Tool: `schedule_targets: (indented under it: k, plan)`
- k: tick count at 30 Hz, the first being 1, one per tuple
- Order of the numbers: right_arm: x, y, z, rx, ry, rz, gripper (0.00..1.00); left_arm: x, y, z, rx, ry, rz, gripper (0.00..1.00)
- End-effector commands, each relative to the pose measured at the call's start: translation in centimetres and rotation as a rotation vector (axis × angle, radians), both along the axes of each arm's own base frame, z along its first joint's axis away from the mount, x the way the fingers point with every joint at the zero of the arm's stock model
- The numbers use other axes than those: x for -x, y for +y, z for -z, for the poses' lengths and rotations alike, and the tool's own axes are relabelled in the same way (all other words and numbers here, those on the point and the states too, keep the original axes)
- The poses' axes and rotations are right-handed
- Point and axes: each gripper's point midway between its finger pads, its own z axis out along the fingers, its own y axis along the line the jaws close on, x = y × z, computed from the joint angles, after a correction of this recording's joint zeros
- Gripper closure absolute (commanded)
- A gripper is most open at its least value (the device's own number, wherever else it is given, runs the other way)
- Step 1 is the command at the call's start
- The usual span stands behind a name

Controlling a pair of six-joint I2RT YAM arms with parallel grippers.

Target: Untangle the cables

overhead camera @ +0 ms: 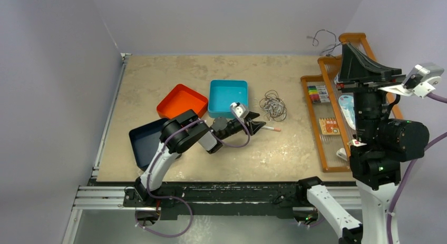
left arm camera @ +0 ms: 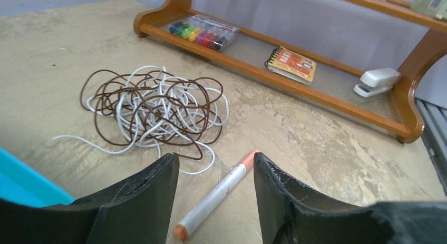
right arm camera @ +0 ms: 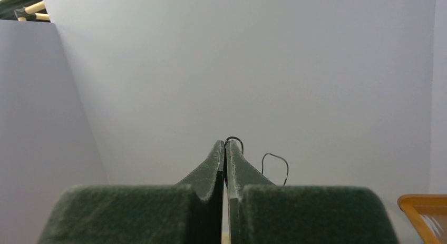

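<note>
A loopy bundle of brown and white cables lies on the table, right of the teal tray. My left gripper is low over the table just short of the bundle and is open. A white-and-orange pen lies on the table below and beyond its fingers, touching neither. My right gripper is raised high at the right and is shut on a thin black cable. Small loops of that cable stick out past the tips.
An orange tray, a teal tray and a dark blue tray sit left of the cables. A wooden shelf rack at the right holds markers, a notebook and a stapler.
</note>
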Motion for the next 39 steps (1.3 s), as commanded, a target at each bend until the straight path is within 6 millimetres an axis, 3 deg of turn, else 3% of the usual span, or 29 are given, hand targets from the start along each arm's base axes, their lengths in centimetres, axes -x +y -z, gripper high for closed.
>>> schedule_targets:
  k: [1,8,12,20,26,32,39]
  plan:
    - [0.3,-0.8,-0.9,-0.012,-0.038,0.041,1.00,-0.1,2.0,-7.9,0.166,-0.053,-0.077,0.44]
    - [-1.6,0.5,0.3,0.033,0.012,0.005,1.00,0.3,6.2,-12.4,0.246,0.028,-0.210,0.37]
    - [-2.9,1.3,1.4,0.058,0.046,-0.022,1.00,-0.4,8.7,-13.8,0.221,0.130,-0.333,0.34]
    - [-7.3,3.8,4.1,0.115,0.142,-0.106,1.00,-2.7,14.1,-12.7,-0.068,0.411,-0.618,0.29]
    - [-11.6,5.8,6.5,0.128,0.226,-0.172,1.00,-3.1,20.5,-11.4,-0.237,0.543,-0.781,0.23]
    - [-14.6,7.0,8.4,0.131,0.282,-0.208,1.00,-2.4,26.9,-14.6,-0.274,0.528,-1.040,0.17]
    - [-16.5,8.1,9.6,0.117,0.306,-0.254,1.00,-0.9,30.0,-18.4,-0.309,0.432,-1.087,0.10]
